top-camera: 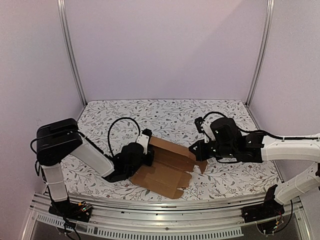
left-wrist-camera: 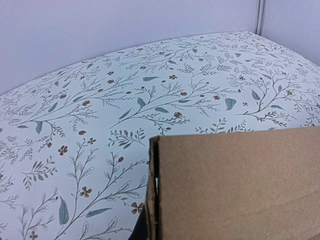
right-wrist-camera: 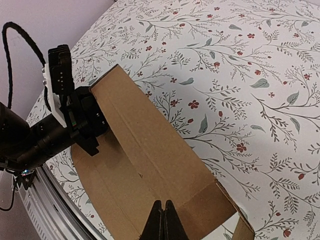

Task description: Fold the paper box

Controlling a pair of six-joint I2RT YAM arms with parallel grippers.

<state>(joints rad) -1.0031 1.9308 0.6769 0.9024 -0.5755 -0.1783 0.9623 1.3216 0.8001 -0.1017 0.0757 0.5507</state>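
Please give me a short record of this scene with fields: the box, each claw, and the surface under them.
object: paper box, brown cardboard, only partly folded
box state: one long panel raised, the rest lying flat
left claw: shut, apparently pinching the left end of the raised panel
right claw: shut, empty, near the right end of the same panel
surface: table cover with a leaf and flower print

Paper box (top-camera: 165, 175) (left-wrist-camera: 240, 185) (right-wrist-camera: 145, 145): plain brown die-cut cardboard, unmarked, partly folded. Lies near-centre of the scene, long axis running far-left to near-right. Near panels and tabbed flaps lie flat. Far long panel is folded up along its crease, tilted. Small end flap at the right end, bent.
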